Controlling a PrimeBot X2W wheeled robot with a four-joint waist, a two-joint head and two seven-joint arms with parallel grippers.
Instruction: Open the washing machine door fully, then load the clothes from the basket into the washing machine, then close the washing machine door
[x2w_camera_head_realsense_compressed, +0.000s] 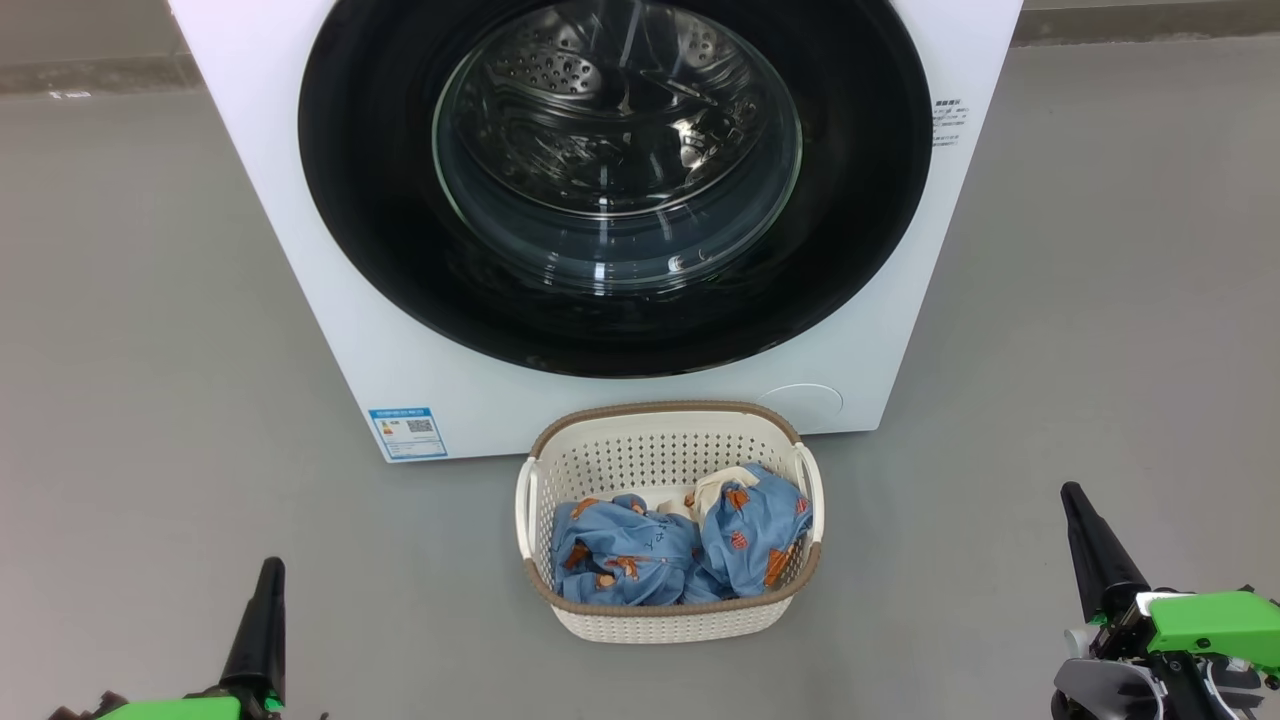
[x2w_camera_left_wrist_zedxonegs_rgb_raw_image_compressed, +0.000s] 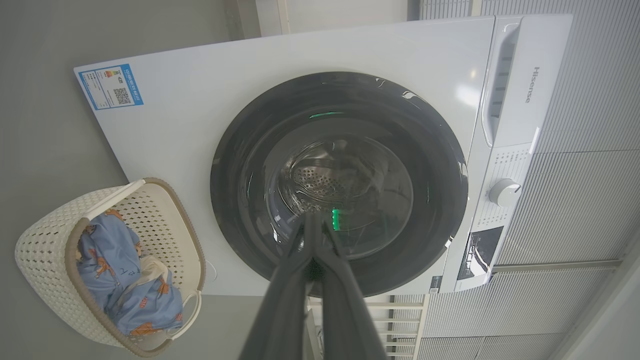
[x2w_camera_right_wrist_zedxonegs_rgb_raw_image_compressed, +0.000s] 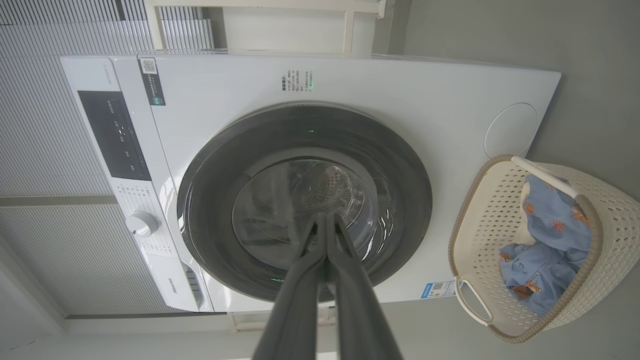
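Observation:
The white washing machine (x2w_camera_head_realsense_compressed: 330, 300) stands ahead on the floor, its round black door (x2w_camera_head_realsense_compressed: 400, 250) shut flat against the front, the steel drum visible through the glass. Before it sits the cream basket (x2w_camera_head_realsense_compressed: 660, 615) holding the light blue bear-print clothes (x2w_camera_head_realsense_compressed: 640, 550). My left gripper (x2w_camera_head_realsense_compressed: 268, 575) is low at the left, shut and empty. At the lower right my right gripper (x2w_camera_head_realsense_compressed: 1075, 497) is also shut, holding nothing. Both wrist views look at the door (x2w_camera_left_wrist_zedxonegs_rgb_raw_image_compressed: 240, 150) (x2w_camera_right_wrist_zedxonegs_rgb_raw_image_compressed: 210, 165) past closed fingers (x2w_camera_left_wrist_zedxonegs_rgb_raw_image_compressed: 312, 220) (x2w_camera_right_wrist_zedxonegs_rgb_raw_image_compressed: 326, 220), with the basket (x2w_camera_left_wrist_zedxonegs_rgb_raw_image_compressed: 40, 240) (x2w_camera_right_wrist_zedxonegs_rgb_raw_image_compressed: 610, 200) and clothes (x2w_camera_left_wrist_zedxonegs_rgb_raw_image_compressed: 107, 250) (x2w_camera_right_wrist_zedxonegs_rgb_raw_image_compressed: 555, 220) to the side.
Grey floor (x2w_camera_head_realsense_compressed: 140, 300) spreads to both sides of the machine and around the basket. A blue label (x2w_camera_head_realsense_compressed: 407, 432) marks the machine's lower left corner. The control panel with a dial (x2w_camera_left_wrist_zedxonegs_rgb_raw_image_compressed: 504, 192) sits above the door. A ribbed wall (x2w_camera_right_wrist_zedxonegs_rgb_raw_image_compressed: 45, 150) stands behind.

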